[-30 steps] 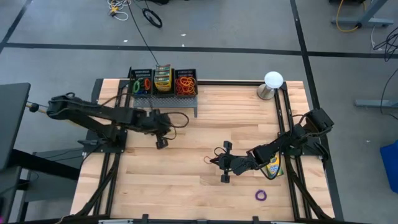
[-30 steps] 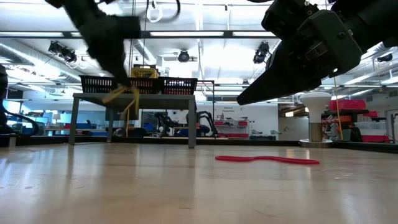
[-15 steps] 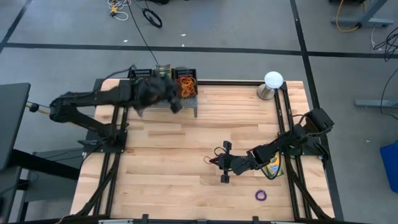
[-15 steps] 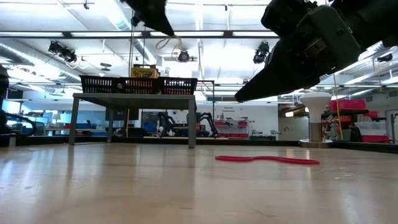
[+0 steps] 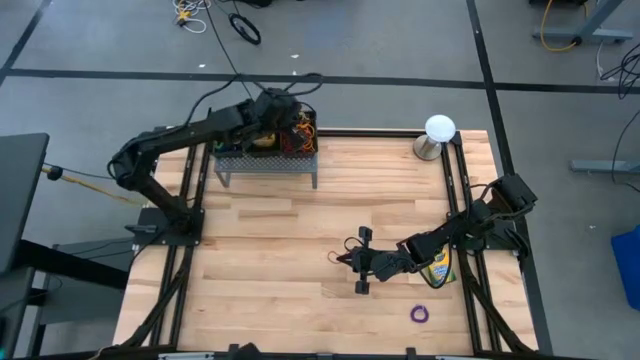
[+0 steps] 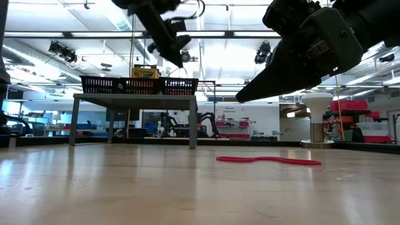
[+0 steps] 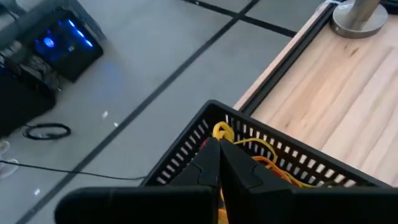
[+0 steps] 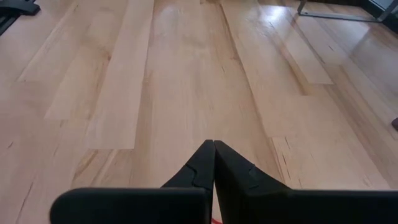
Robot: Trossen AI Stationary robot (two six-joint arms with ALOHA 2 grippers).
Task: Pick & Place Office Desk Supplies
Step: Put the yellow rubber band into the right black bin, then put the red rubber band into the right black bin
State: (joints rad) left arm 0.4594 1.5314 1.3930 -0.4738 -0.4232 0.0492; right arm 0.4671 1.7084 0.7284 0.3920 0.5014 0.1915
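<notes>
Jaws pinched on a yellow rubber band (image 7: 222,132), the left gripper (image 7: 219,163) hangs over the basket (image 5: 265,152) at eleven o'clock to drop it in; the right gripper (image 8: 213,163) waits shut at four o'clock.

Pale wood-plank tabletop (image 5: 300,230) with a soft satin sheen, black slatted plastic-looking basket (image 7: 186,146) on a grey metal stand (image 6: 134,97), matt dark gripper (image 8: 213,163) fingers, rubbery red band (image 6: 269,160), brushed metal base (image 7: 360,17)

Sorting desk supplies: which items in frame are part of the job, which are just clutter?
Job:
- black basket with rubber bands and crayon boxes
- red band
- purple band
- crayon box under right arm

Clutter:
- white ball on metal base
- floor cables
</notes>
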